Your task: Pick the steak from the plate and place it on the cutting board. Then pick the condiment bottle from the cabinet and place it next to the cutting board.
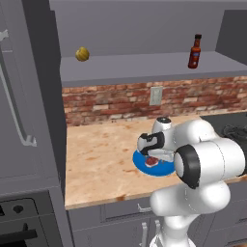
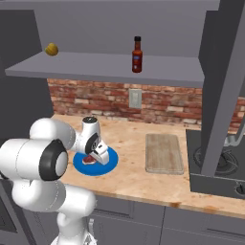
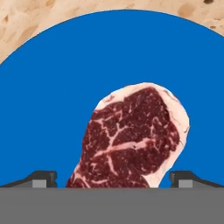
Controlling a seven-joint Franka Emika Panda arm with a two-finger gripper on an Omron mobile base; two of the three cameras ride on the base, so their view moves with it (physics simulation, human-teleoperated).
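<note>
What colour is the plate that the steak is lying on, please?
Bright blue: the plate under the steak shows best in the hand view.

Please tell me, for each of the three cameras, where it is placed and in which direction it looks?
Left base view: behind the arm's left, facing the wooden counter and brick wall; white arm lower right.
Right base view: behind its right, same counter; arm lower left, light brown rectangular cutting board to its right.
Hand view: on the hand, looking down at the raw marbled steak; open fingertips flank it.
Shared: flat round blue plate, slim dark condiment bottle.
</note>
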